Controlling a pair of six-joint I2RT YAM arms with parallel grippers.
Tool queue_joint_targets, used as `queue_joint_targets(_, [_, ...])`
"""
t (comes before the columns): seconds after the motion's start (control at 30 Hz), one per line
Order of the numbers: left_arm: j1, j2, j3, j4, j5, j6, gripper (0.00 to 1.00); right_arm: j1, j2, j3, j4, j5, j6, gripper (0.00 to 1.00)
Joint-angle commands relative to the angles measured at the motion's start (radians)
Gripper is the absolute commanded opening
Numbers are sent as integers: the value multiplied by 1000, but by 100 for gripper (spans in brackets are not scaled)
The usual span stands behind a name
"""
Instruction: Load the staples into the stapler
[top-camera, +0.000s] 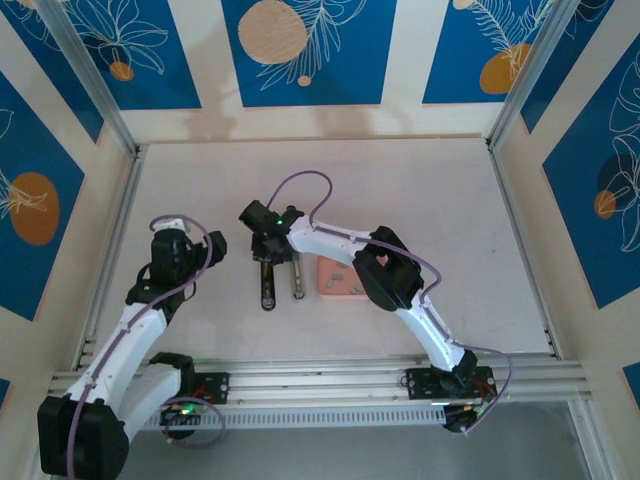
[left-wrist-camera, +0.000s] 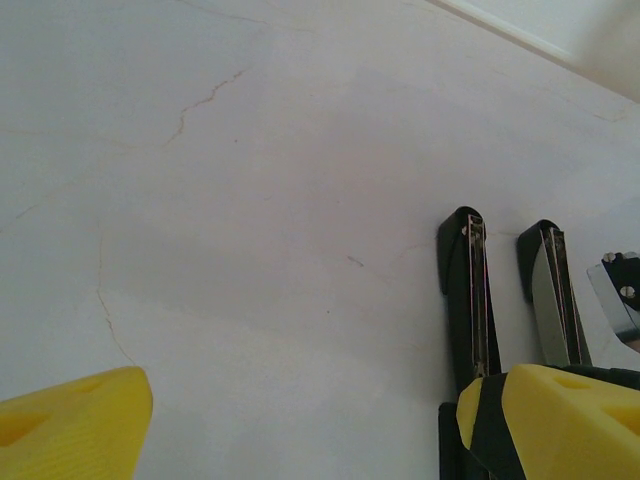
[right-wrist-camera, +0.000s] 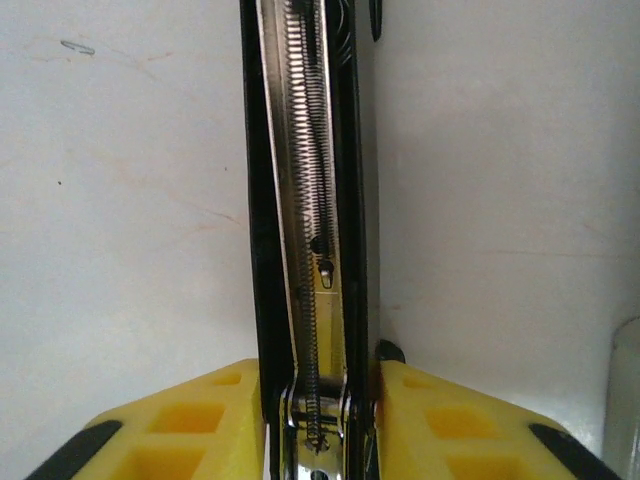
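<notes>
The stapler (top-camera: 268, 285) lies opened flat on the table as two narrow parallel bars. In the right wrist view its metal channel with a long spring (right-wrist-camera: 305, 200) runs up the middle. My right gripper (right-wrist-camera: 318, 385) straddles that bar near the hinge, with a yellow pad pressed against each side; from above, the right gripper (top-camera: 272, 250) sits over the stapler's far end. The left gripper (top-camera: 214, 246) hangs open just left of the stapler. Its yellow fingers (left-wrist-camera: 70, 420) stand wide apart over bare table, with both stapler bars (left-wrist-camera: 468, 300) beside the right finger. Small grey staples (top-camera: 338, 281) lie in a pink tray (top-camera: 322, 290).
The pink tray sits right of the stapler, under the right arm's forearm. Metal frame rails (top-camera: 300, 375) run along the near edge, and upright posts stand at both back corners. Pale walls with blue panels enclose the white table (top-camera: 420, 200).
</notes>
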Motion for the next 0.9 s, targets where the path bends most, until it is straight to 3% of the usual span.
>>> queue_joint_targets(0.0, [16, -11, -7, 13, 13, -5, 90, -6, -15, -33, 1, 13, 20, 25])
queue_joint_targets(0.2, [17, -7, -19, 33, 19, -15, 90, -14, -102, -143, 42, 61, 34, 20])
queue_joint_targets(0.63, [16, 0, -14, 38, 32, -17, 90, -22, -100, -127, 55, 67, 9, 20])
queue_joint_targets(0.73, [17, 0, -11, 33, 31, -15, 90, -25, -101, -110, 51, 71, 3, 22])
queue_joint_targets(0.87, [16, 0, -7, 32, 39, -14, 90, -19, -115, -103, 46, 69, -1, 31])
